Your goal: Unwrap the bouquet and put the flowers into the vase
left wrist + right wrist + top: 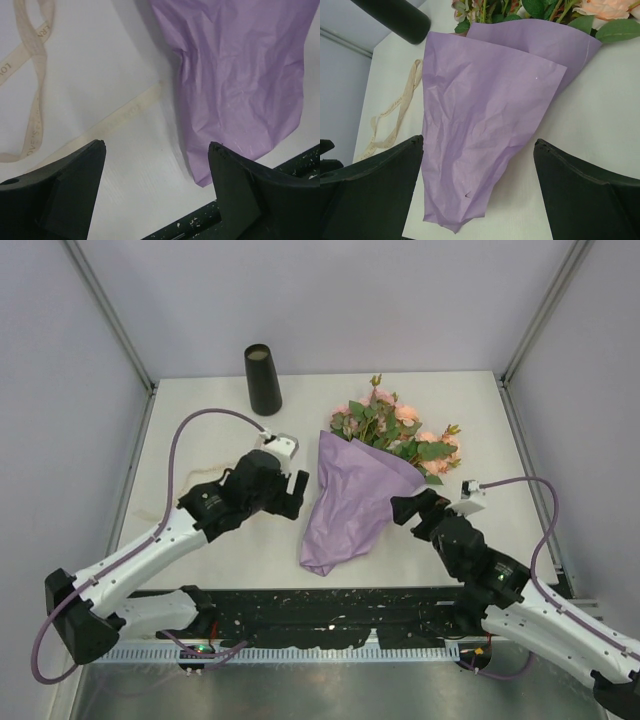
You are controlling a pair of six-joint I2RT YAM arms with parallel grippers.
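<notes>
The cream ribbon (35,75) lies untied beside the left gripper (157,147), jaws spread on nothing; the vase (263,380) stands flowerless at the back; the bouquet (350,500) lies mid-table, its flowers (395,430) wrapped in purple paper, beside the right gripper (479,142), likewise spread, so unwrapping and placing remain.

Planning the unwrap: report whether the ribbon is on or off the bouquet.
Off. The cream ribbon lies loose on the table, beside the purple paper cone; nothing binds the cone.
</notes>
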